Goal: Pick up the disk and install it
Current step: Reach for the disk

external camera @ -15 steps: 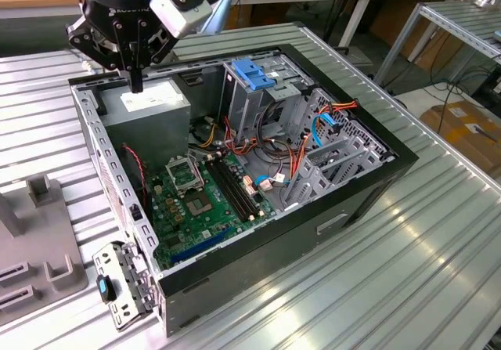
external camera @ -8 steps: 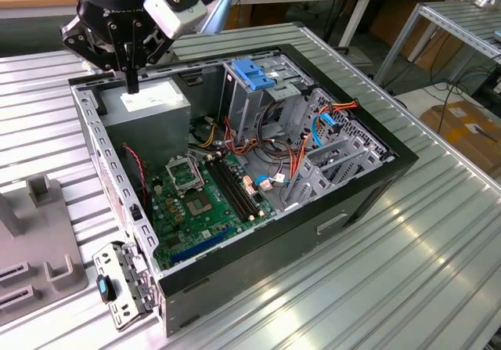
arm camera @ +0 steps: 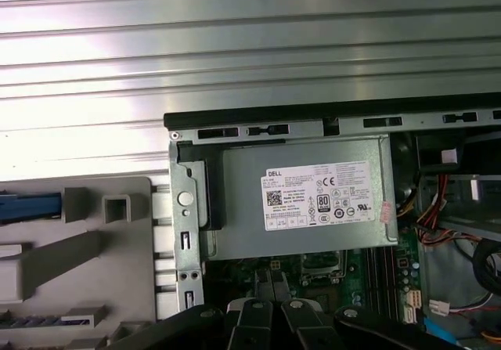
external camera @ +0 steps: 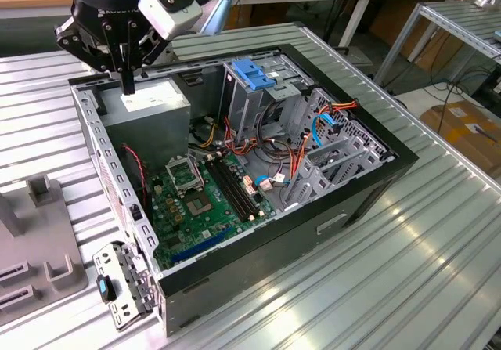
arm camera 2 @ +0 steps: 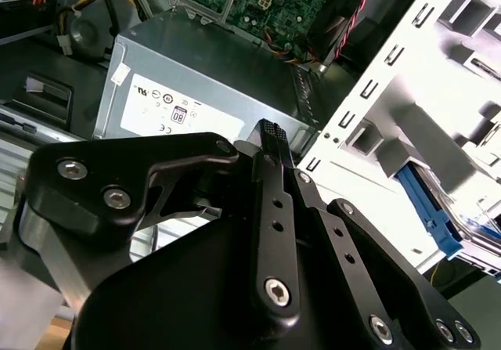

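Hovering over power supply [external camera: 156,109] | jaws closed together | gripping nothing

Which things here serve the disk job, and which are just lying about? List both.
Job: claw, over the power supply; disk, seemingly the blue-edged part in the grey fixture; drive cage with blue latch.
Lying about: motherboard; orange cables; cardboard box.

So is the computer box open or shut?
Open. The computer case has no side cover, so the green motherboard and cables show.
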Robot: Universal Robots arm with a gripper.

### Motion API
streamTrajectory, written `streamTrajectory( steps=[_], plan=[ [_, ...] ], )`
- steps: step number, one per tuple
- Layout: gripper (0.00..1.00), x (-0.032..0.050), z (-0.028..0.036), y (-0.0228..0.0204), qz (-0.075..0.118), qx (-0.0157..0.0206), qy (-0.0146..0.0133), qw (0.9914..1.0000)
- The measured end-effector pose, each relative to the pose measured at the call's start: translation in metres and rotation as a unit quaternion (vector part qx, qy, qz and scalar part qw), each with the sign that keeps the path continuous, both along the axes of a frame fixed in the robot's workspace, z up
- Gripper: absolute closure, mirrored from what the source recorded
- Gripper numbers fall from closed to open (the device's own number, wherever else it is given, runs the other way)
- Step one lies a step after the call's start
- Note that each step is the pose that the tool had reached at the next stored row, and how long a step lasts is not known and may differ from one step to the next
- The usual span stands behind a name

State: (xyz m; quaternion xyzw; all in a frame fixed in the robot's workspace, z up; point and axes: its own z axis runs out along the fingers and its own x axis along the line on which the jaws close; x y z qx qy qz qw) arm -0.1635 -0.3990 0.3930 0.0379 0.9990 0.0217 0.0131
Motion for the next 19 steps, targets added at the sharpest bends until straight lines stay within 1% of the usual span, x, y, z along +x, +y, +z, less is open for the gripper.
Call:
streamTrajectory(
  steps=[7,19],
  plan=[
    [0.89,-0.0045,-0.0001,0.0,0.0,0.0,0.0,1.0],
    [0.89,-0.0146,-0.0004,0.0,0.0,0.0,0.0,1.0]
  ],
)
